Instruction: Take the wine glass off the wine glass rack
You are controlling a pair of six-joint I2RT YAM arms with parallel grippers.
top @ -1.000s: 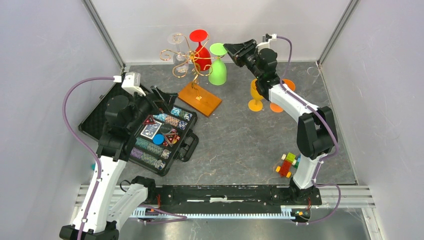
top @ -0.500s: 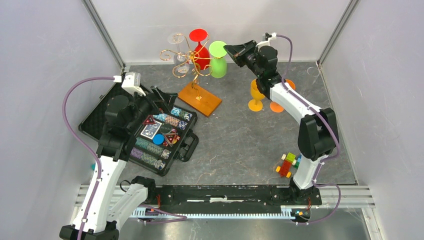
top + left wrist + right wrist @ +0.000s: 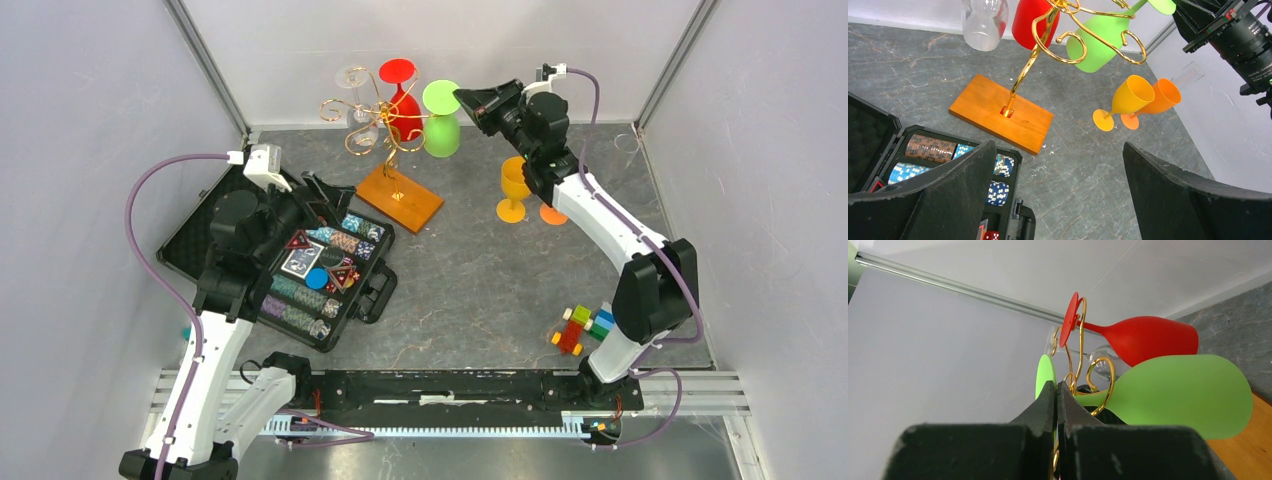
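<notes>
The gold wire rack (image 3: 385, 140) stands on its orange-brown wooden base (image 3: 400, 196) at the back. A green wine glass (image 3: 442, 133), a red one (image 3: 405, 115) and a clear one (image 3: 358, 120) hang upside down from it. My right gripper (image 3: 466, 100) is shut on the edge of the green glass's foot (image 3: 1045, 375); its stem still sits in a gold scroll (image 3: 1100, 385). My left gripper (image 3: 320, 190) is open and empty above the poker chip case, facing the rack base (image 3: 1000, 112).
An open black case of poker chips (image 3: 300, 270) lies at the left. A yellow glass (image 3: 512, 185) and an orange glass (image 3: 1158, 97) stand right of the rack under my right arm. Toy blocks (image 3: 580, 328) lie at the front right. Walls enclose the table.
My right gripper has shifted right and slightly up, and the green glass has swung that way with it. The left arm has not moved.
</notes>
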